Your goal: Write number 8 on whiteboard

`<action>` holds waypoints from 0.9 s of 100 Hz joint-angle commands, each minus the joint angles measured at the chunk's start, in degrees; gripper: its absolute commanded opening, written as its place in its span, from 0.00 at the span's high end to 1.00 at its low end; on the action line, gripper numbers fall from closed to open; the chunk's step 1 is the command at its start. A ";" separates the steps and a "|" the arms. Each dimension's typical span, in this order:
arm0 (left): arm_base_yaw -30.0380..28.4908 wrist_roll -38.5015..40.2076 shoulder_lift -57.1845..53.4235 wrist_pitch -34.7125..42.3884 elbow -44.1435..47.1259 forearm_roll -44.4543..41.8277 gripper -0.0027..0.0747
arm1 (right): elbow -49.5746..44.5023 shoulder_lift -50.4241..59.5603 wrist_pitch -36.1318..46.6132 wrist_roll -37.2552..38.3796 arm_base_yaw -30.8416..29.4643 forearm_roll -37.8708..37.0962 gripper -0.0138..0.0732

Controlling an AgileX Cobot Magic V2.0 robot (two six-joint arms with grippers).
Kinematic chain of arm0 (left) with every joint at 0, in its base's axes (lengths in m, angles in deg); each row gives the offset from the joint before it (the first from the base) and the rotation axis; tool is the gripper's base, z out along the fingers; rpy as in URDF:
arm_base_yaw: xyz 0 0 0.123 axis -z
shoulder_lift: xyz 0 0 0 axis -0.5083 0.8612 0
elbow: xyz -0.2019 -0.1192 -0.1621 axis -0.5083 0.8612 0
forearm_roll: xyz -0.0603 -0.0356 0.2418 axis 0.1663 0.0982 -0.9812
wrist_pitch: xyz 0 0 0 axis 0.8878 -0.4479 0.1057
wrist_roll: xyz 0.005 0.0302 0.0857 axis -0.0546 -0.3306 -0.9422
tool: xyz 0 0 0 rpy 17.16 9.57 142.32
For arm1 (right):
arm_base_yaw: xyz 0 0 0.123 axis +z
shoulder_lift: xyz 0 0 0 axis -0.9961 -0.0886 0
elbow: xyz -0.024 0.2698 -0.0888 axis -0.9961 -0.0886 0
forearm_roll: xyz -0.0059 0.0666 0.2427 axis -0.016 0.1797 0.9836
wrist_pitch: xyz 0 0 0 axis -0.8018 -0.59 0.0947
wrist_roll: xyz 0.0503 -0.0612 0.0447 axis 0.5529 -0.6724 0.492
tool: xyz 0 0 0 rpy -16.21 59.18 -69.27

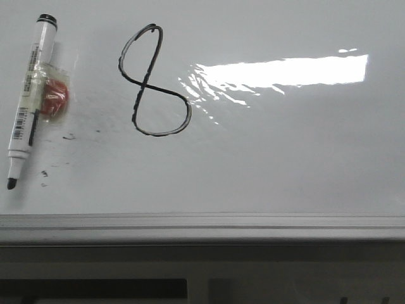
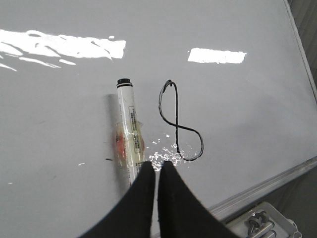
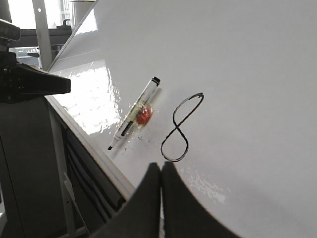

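Although drawn already, the number 8 [image 1: 154, 82] sits in the front view on the whiteboard [image 1: 285, 158], left of the glare, narrow loop above and wider loop below, both closed; just beside it to the left lies the marker [image 1: 30, 98], uncapped, tip toward the grey edge rail [image 1: 202, 221], a red blob [image 1: 54, 96] taped against its barrel, a few dark smudges [image 1: 54, 168] near the tip; neither arm visible here. In the left wrist view, left end effector [image 2: 157, 166] clenched and empty, held back clear of the marker and the figure, touching neither so far as can be told. In the right wrist view, right end effector [image 3: 161, 168] likewise clenched with nothing held, held back away from the figure. Judged nearly finished: writing done, marker set down. To close well, keep both arms back from the board, clear of the fresh ink to avoid smearing, and leave the marker flat, away from the rail.
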 commanded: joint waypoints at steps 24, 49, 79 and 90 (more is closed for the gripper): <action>-0.10 -0.06 0.45 4.14 -1.14 0.38 0.99 | 1.17 0.16 5.32 -0.47 -0.22 -0.55 0.91; -0.10 -0.06 0.45 4.14 -1.14 0.38 0.99 | 1.17 0.16 5.32 -0.47 -0.22 -0.55 0.91; -9.26 -0.06 0.25 5.79 1.86 -5.45 0.99 | 1.17 0.16 5.32 -0.47 -0.22 -0.55 0.91; -18.20 -0.06 -1.43 7.40 4.89 -8.96 0.99 | 1.17 0.16 5.32 -0.47 -0.22 -0.55 0.91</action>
